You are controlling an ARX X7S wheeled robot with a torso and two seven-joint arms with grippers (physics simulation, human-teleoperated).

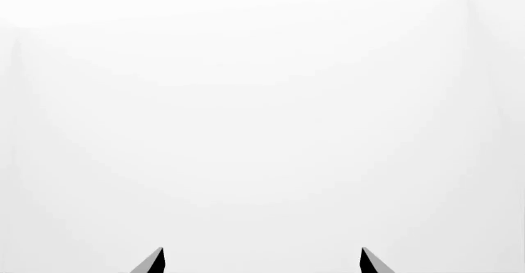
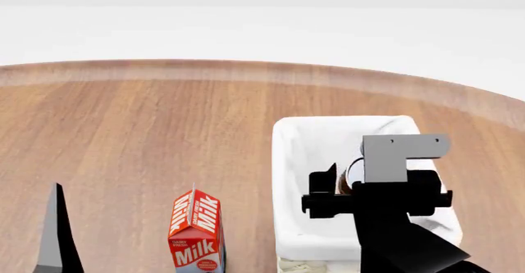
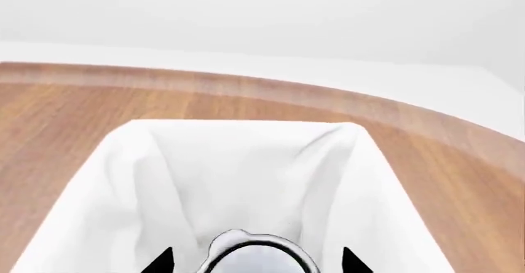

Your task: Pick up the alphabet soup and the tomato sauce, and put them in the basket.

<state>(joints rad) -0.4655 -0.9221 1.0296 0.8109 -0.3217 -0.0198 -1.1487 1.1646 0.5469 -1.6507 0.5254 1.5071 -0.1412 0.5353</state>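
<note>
The basket [image 2: 287,162] stands right of centre on the wooden table, its white cloth lining [image 3: 107,168] filling the right wrist view. A small can with a silver top [image 3: 258,262] sits inside it. In the head view only the can's top [image 2: 355,170] and a dark sliver of label show, so I cannot tell whether it is the alphabet soup or the tomato sauce. The other can is out of view. My right gripper [image 3: 257,264] hangs over the basket [image 2: 361,181], open, with white cloth showing between each fingertip and the can. My left gripper [image 1: 262,259] is open on nothing; one fingertip [image 2: 58,230] shows near left.
A red and white milk carton [image 2: 197,230] stands upright just left of the basket's near end. The round wooden table [image 2: 164,119] ends in a curved far edge [image 2: 262,70], with white floor beyond. The left wrist view shows only blank white.
</note>
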